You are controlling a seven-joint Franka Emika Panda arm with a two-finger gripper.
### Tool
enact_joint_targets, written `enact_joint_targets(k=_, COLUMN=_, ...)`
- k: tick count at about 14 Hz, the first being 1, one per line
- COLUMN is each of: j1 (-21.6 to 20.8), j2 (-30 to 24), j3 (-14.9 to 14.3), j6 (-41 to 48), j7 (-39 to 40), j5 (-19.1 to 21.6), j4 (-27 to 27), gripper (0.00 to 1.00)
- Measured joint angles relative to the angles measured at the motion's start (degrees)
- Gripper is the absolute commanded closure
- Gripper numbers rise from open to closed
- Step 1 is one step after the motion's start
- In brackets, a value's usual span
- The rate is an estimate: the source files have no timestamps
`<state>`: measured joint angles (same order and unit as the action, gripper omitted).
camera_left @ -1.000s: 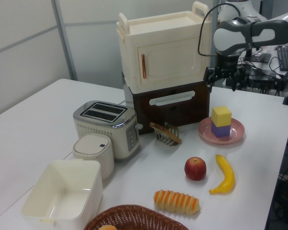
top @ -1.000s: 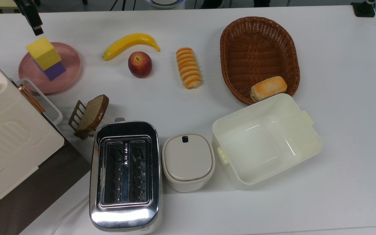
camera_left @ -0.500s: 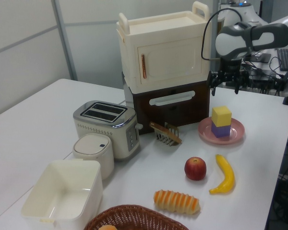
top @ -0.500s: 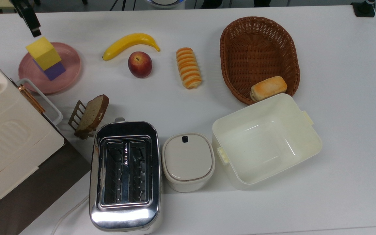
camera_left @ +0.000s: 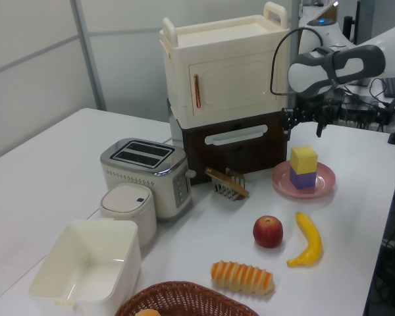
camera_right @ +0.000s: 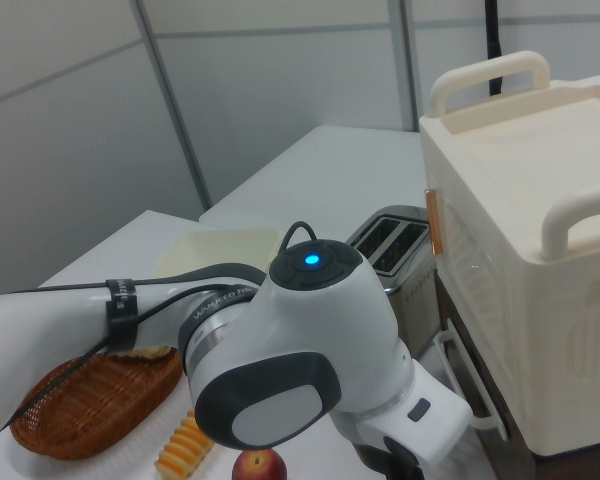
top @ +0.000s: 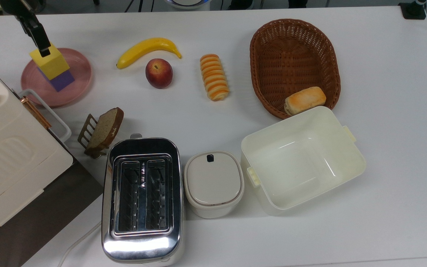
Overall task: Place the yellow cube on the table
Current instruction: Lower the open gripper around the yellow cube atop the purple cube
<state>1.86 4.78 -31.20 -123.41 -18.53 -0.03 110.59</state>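
Note:
The yellow cube (top: pixel 51 63) (camera_left: pixel 303 158) sits on top of a purple cube (top: pixel 63 80) (camera_left: pixel 303 179), and the stack stands on a round pink plate (top: pixel 76 74) (camera_left: pixel 322 184) at the top view's left end of the white table (top: pixel 384 55) (camera_left: pixel 52 158). My gripper (camera_left: pixel 305 127) hangs just above the yellow cube, open, its fingers spread wider than the cube and holding nothing. In the top view one dark finger (top: pixel 40 39) overlaps the cube's upper edge.
A banana (top: pixel 146 49), peach (top: pixel 158 73) and striped bread (top: pixel 214 77) lie to the top view's right of the plate. Nearer are a toast rack (top: pixel 100 132), toaster (top: pixel 142 196), lidded pot (top: pixel 213 182), open tub (top: pixel 302 159) and basket (top: pixel 295 48). A cream cabinet (camera_left: pixel 224 69) stands beside the plate.
The gripper has come down and moved over the stack. Its finger now overlaps the yellow cube in the top view, where before it was apart. The cubes have not moved.

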Motion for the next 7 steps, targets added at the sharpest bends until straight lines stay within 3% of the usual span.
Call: enact_joint_targets(k=7, j1=-0.05, j2=2.66, j3=0.08, j6=-3.09, j7=0.05, j5=0.00, j4=0.70, gripper=0.00)
